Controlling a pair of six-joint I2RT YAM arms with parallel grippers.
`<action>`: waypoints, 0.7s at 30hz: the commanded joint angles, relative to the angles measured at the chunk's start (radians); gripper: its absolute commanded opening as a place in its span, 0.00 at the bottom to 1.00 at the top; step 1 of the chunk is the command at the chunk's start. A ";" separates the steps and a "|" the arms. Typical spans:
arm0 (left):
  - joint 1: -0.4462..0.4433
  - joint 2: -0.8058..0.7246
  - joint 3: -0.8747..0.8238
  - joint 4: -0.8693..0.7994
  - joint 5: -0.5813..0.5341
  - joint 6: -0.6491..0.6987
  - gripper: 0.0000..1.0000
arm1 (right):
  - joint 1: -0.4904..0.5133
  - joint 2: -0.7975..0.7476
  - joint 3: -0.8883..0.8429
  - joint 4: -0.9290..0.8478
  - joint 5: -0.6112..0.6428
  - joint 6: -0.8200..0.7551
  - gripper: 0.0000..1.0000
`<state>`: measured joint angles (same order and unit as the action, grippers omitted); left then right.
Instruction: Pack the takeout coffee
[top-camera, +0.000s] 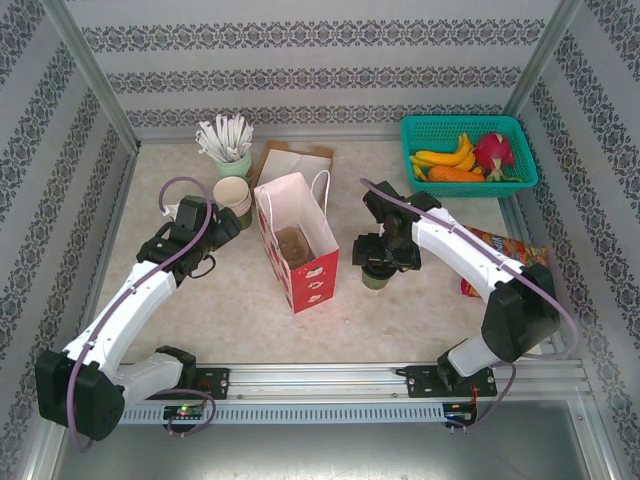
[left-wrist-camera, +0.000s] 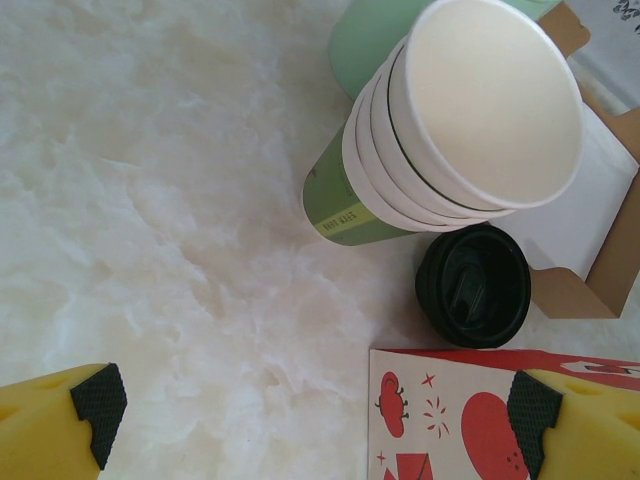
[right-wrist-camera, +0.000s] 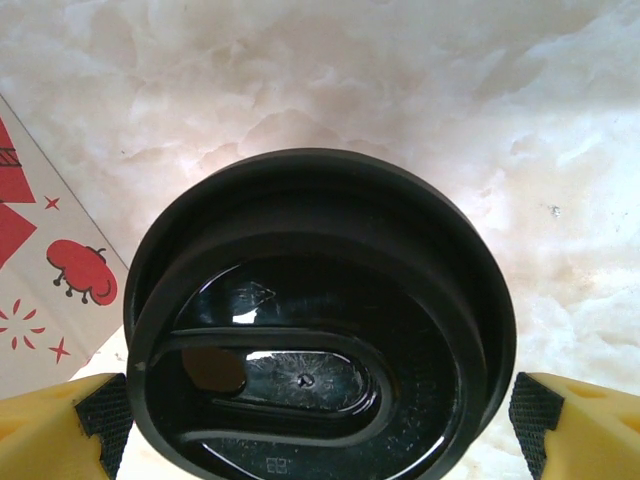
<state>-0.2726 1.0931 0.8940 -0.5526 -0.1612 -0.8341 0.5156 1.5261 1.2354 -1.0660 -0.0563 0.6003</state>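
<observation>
The left tool (left-wrist-camera: 315, 410) hangs wide open, empty, near a loose black lid (left-wrist-camera: 472, 285) just beside the paper bag (top-camera: 312, 280). Right of the bag, the right tool (right-wrist-camera: 318, 410), equally wide, straddles a lidded coffee cup (right-wrist-camera: 320, 290) on the desk (right-wrist-camera: 400, 90).

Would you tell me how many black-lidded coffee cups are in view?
1: one cup between the right gripper jaws; only a loose lid beside the cup stack. The bag may hide others.

the 2 arms (top-camera: 128, 300) are white with black joints, mauve cables (top-camera: 187, 180) and yellow, black-padded fingers (left-wrist-camera: 45, 430).
</observation>
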 joint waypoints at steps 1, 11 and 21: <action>0.012 0.000 0.007 0.013 0.011 0.011 1.00 | 0.014 0.018 0.024 -0.011 0.036 0.013 0.98; 0.012 0.015 -0.001 0.014 0.014 0.016 1.00 | 0.018 0.054 0.038 0.010 0.039 0.016 0.98; 0.011 0.053 0.011 0.002 0.032 0.033 1.00 | 0.021 0.078 0.063 -0.031 0.043 0.018 0.98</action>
<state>-0.2726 1.1393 0.8940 -0.5518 -0.1314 -0.8223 0.5220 1.5826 1.2678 -1.0515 -0.0410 0.6041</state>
